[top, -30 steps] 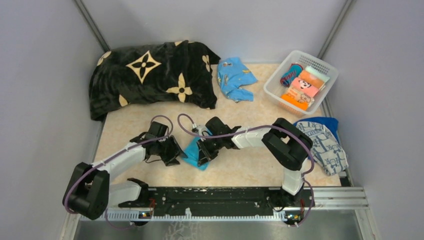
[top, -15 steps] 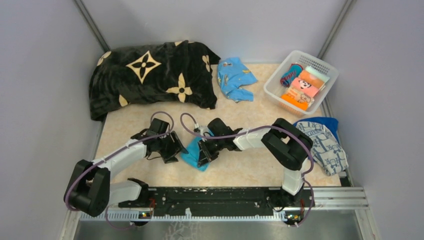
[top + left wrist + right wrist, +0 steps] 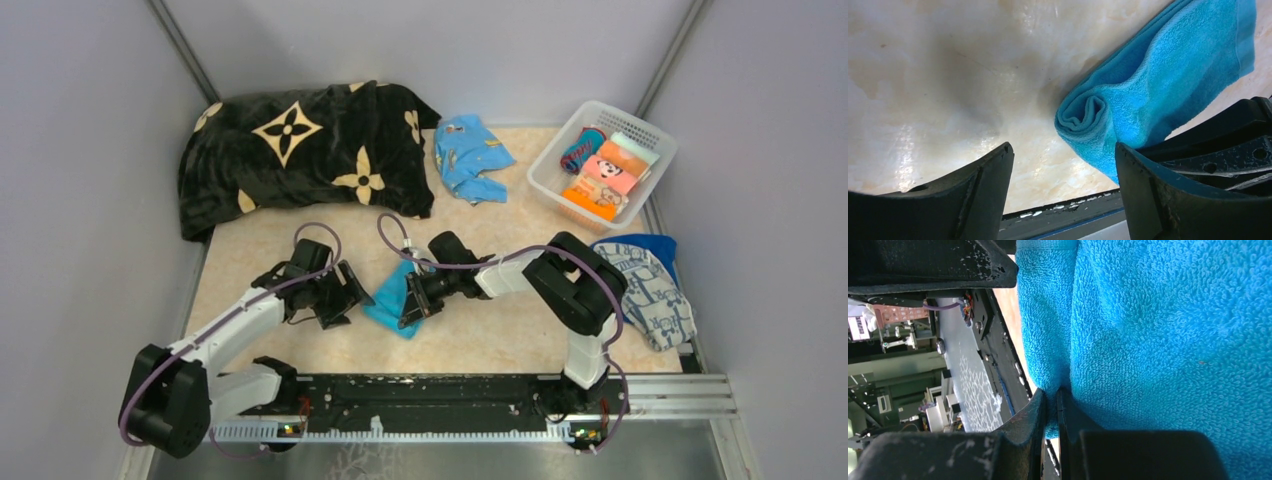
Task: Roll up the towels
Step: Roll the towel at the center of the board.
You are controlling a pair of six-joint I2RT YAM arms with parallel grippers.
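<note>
Judging by the spiral at its end, the turquoise towel (image 3: pixel 1148 75) is loosely rolled, and a flap seems not yet wound in. It lies mid-counter (image 3: pixel 260 260) between the arms. The right end effector (image 3: pixel 1052 395) is clamped on a thin edge of it. The left end effector (image 3: pixel 1063 150) stands apart and empty just beside the roll. The printed towel (image 3: pixel 650 295) and the blue towel (image 3: pixel 645 243) lie unrolled at the right edge, so most work is left.

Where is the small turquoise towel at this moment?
In the top view the turquoise towel lies at the front middle of the table, the open left gripper just left of it and the right gripper pinching its right edge.
</note>
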